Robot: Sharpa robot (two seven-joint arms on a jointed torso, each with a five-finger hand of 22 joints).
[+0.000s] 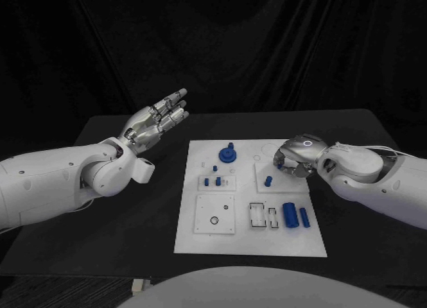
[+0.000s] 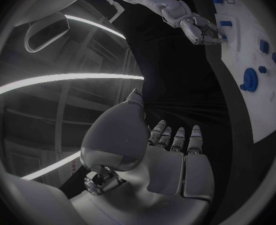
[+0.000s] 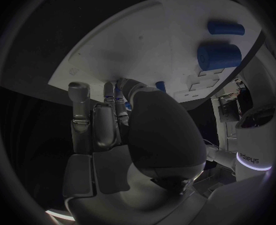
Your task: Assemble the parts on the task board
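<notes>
Head view: the task board is seen at the centre of the black worktop. The left hand is raised in the upper left, fingers spread, nothing held. The right hand is lowered onto the board's upper right; whether its fingers grip a small blue part cannot be told. A large blue cylinder is seen at lower right.

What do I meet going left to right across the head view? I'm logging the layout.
left hand → round blue part → right hand, all over or beside the task board.
</notes>
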